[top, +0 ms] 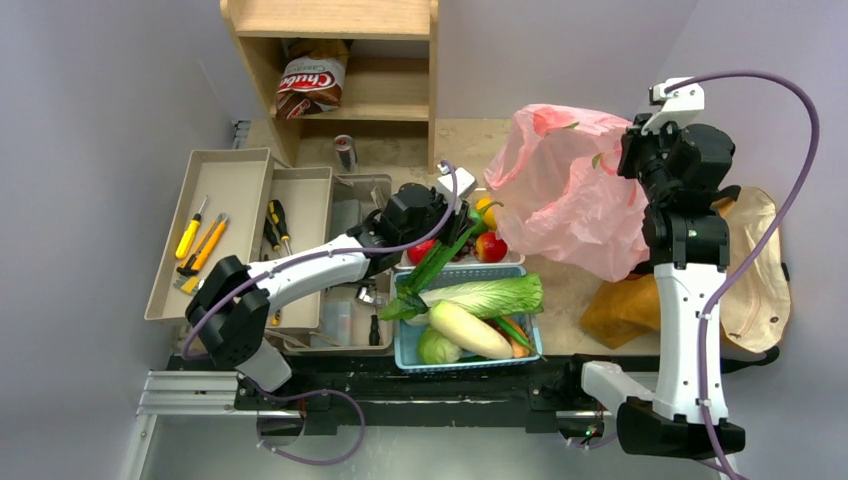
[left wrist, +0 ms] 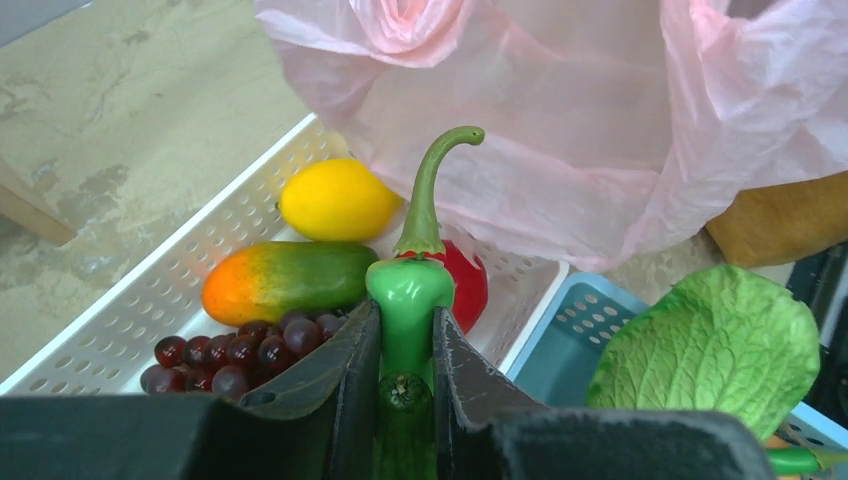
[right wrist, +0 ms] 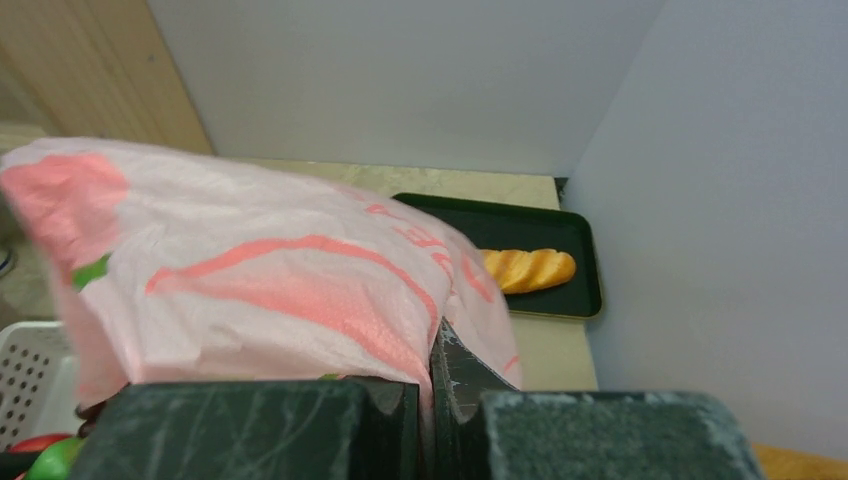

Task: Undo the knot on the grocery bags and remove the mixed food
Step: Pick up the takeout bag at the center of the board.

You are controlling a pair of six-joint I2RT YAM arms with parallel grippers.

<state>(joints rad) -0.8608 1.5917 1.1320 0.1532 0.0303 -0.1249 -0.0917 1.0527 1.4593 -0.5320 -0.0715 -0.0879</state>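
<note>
Right tool (right wrist: pixel 428 372) tight on pink bag (right wrist: pixel 250 270); bread tray (right wrist: pixel 470 222) beyond, wrist view only.

"Chubs" printed on brown bag (top: pixel 311 88)

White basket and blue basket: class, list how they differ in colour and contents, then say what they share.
The white basket holds fruit: a lemon, a mango, grapes. The blue basket holds vegetables: napa cabbage, daikon. The white basket stands farther back, the blue basket nearer the front. Both are perforated plastic, side by side.
</note>
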